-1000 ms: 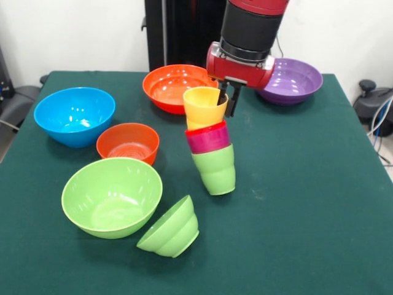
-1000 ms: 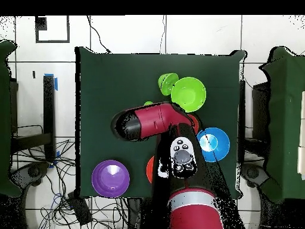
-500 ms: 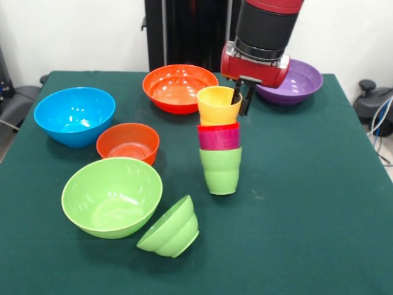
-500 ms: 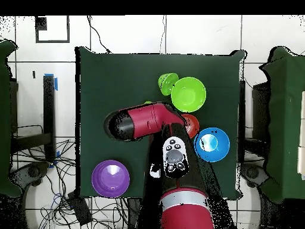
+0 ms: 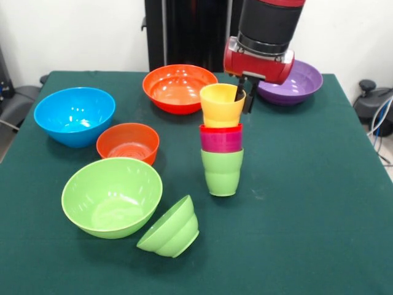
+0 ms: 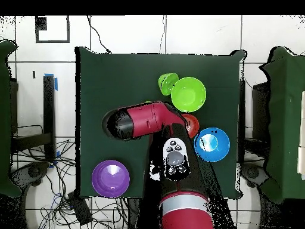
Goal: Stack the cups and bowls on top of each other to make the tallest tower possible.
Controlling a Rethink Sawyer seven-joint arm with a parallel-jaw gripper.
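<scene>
A column of nested cups stands upright on the green table (image 5: 319,215): the light-green cup (image 5: 222,172) at the bottom, then a purple cup (image 5: 221,142), a red cup (image 5: 220,128) showing only as a rim, and the yellow cup (image 5: 221,106) on top. My gripper (image 5: 243,98) comes down from above and holds the yellow cup's right rim, one finger inside and one outside. A small light-green ribbed bowl (image 5: 170,228) lies tipped on its side in front of the column. In the overhead view my arm (image 6: 146,119) hides the column.
A large light-green bowl (image 5: 112,196), a small orange-red bowl (image 5: 128,142) and a blue bowl (image 5: 74,115) stand left of the column. A large orange bowl (image 5: 179,87) and a purple bowl (image 5: 293,80) stand behind it, near the robot.
The column leaned to the left a second ago and now stands upright. My gripper moved right and slightly up with the yellow cup's rim.
</scene>
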